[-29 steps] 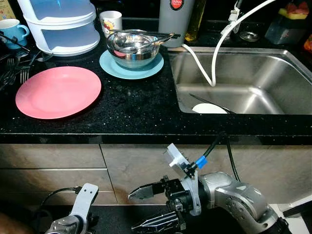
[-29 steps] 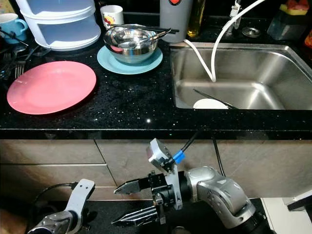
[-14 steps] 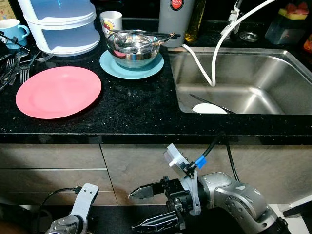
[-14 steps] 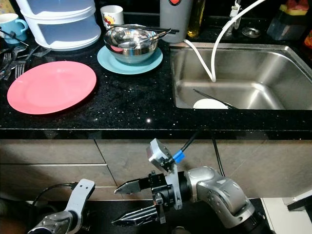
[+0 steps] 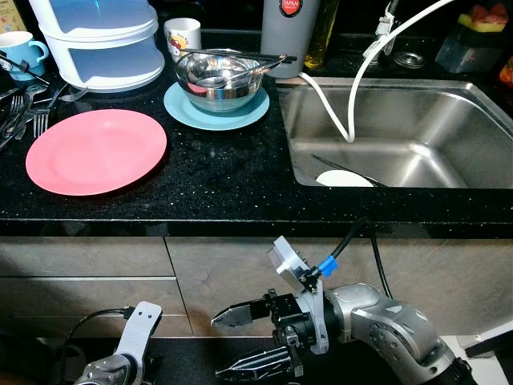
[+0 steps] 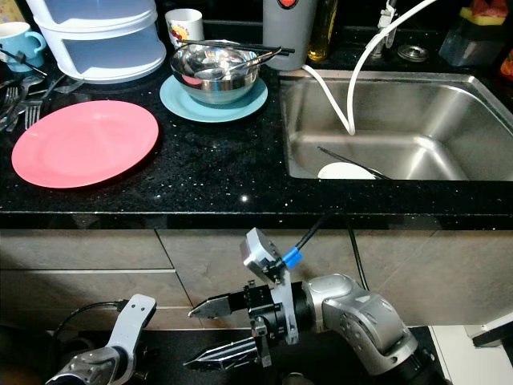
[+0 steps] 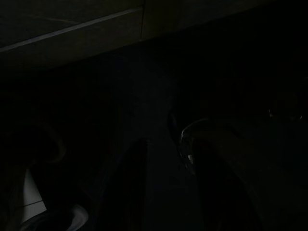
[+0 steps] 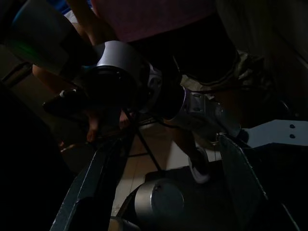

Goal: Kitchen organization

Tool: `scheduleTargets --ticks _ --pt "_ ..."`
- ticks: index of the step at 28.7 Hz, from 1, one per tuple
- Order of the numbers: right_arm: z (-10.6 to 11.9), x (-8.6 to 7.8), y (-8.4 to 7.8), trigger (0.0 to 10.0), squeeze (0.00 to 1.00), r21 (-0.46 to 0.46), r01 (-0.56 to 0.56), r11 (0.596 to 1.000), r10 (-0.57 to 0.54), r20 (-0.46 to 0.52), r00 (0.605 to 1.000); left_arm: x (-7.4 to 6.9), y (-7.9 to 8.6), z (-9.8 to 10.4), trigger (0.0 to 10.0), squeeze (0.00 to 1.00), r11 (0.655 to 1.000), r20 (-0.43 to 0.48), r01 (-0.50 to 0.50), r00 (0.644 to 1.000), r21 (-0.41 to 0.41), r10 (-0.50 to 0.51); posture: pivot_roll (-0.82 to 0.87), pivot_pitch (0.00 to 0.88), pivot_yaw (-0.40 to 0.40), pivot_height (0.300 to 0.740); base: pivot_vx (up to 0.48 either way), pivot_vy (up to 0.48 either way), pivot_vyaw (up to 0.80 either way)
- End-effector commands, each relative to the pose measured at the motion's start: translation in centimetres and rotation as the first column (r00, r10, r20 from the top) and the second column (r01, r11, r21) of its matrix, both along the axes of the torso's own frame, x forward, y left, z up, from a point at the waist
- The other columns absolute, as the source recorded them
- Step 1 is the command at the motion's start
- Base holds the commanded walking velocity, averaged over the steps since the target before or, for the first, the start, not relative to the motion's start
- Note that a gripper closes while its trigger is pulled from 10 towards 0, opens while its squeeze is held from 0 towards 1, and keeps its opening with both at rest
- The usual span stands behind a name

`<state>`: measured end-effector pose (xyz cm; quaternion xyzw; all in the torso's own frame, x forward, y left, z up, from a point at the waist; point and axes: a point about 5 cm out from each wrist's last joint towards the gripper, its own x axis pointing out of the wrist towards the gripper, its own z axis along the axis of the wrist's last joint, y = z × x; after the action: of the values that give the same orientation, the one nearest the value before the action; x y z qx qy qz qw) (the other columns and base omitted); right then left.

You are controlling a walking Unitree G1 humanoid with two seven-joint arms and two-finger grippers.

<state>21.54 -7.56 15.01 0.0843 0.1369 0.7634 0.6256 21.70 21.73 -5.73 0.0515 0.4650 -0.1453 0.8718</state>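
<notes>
Right gripper (image 5: 240,341) low before cabinet, pointing left, jaws apart, empty

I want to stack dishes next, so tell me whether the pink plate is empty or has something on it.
Empty. The pink plate lies flat on the black counter with its whole surface bare; the forks lie beside its rim, not on it.

The right gripper (image 5: 240,343) hangs low before the cabinet fronts (image 5: 88,273), below the black counter (image 5: 224,180), its two black fingers spread apart and pointing toward the robot's left. The left arm (image 5: 128,353) hangs idle beside it, further left. Up and left of the right gripper lies a pink plate (image 5: 96,151); straight above it a steel bowl (image 5: 222,79) sits on a blue plate (image 5: 216,109). Up and right is the steel sink (image 5: 401,132), with a white dish (image 5: 345,178) in it.
</notes>
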Motion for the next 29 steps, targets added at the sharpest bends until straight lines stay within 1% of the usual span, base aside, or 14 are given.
scheduleTargets --ticks 1,6,7,15,29 --pt "-0.14 0.06 0.03 10.0 0.0 -0.009 0.003 1.0 -0.003 -0.008 1.0 -0.59 0.03 -0.36 10.0 0.0 1.0 -0.029 0.006 1.0 0.006 -0.006 0.05 0.131 -0.003 0.74 0.0 0.0 0.0" --pt "-0.07 0.18 -0.07 10.0 0.0 -0.006 0.011 1.0 -0.011 -0.006 1.0 -0.51 -0.08 -0.34 10.0 0.0 1.0 -0.027 0.006 1.0 0.002 -0.006 0.04 0.131 0.002 0.74 0.0 0.0 0.0" --pt "-0.01 0.2 0.05 10.0 0.0 0.004 0.017 1.0 -0.017 -0.004 1.0 -0.52 -0.01 -0.33 10.0 0.0 1.0 -0.029 0.01 1.0 0.004 -0.01 0.04 0.131 0.015 0.74 0.0 0.0 0.0" --pt "0.08 0.2 0.26 10.0 0.0 0.017 0.026 1.0 -0.026 0.0 1.0 -0.53 0.3 -0.25 10.0 0.0 1.0 -0.032 0.016 0.999 0.011 -0.016 0.04 0.133 0.023 0.74 0.0 0.0 0.0" --pt "-0.05 0.06 0.34 10.0 0.0 0.014 0.006 1.0 -0.006 -0.01 1.0 -0.63 0.3 -0.33 10.0 0.0 1.0 -0.03 0.009 1.0 0.013 -0.008 0.06 0.128 0.005 0.74 0.0 0.0 0.0"
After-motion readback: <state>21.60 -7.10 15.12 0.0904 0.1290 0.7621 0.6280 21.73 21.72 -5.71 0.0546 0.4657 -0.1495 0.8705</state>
